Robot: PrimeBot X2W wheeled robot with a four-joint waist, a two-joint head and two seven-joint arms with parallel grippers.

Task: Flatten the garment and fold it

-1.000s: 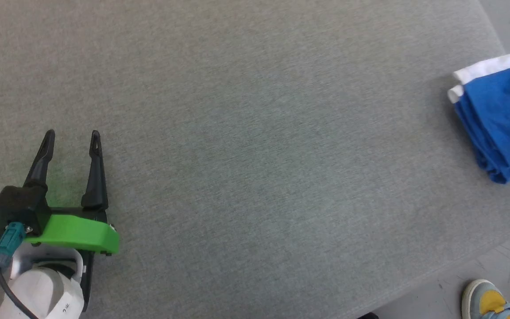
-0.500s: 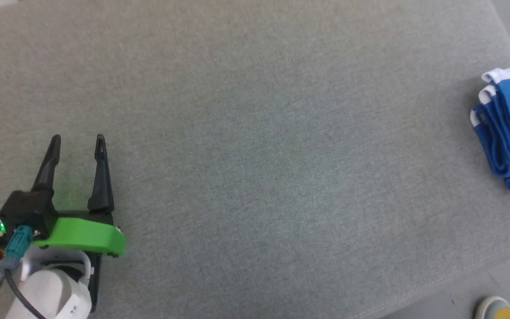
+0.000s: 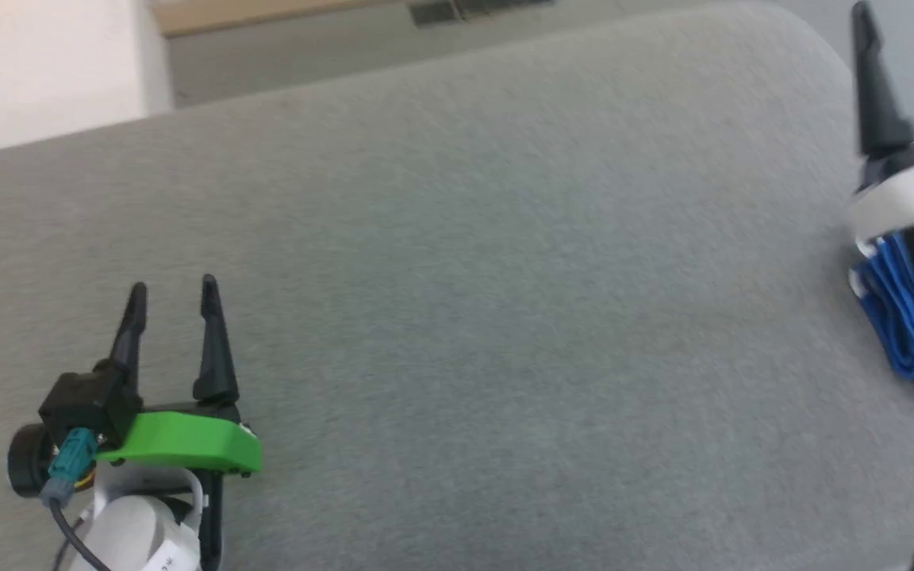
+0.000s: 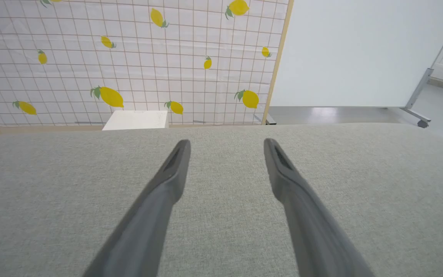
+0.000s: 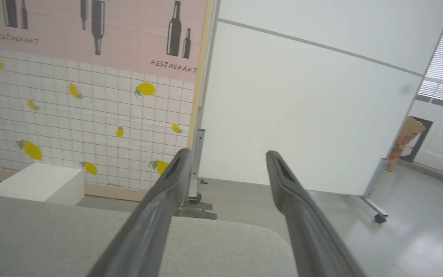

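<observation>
My left end effector [image 3: 173, 285] is over the worktop [image 3: 457, 317] at its near left. My right end effector [image 3: 909, 9] is at the right edge, and the garment [image 3: 893, 317] lies on the worktop there, partly under its wrist. Beyond the far edge stands a box [image 4: 137, 120], with a wall panel [image 4: 129, 57] behind it.

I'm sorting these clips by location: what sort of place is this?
Probably a lab or studio set, not a real home: a printed lemon-tile backdrop, a white partition on wheels, and a grey fabric-covered table.
</observation>
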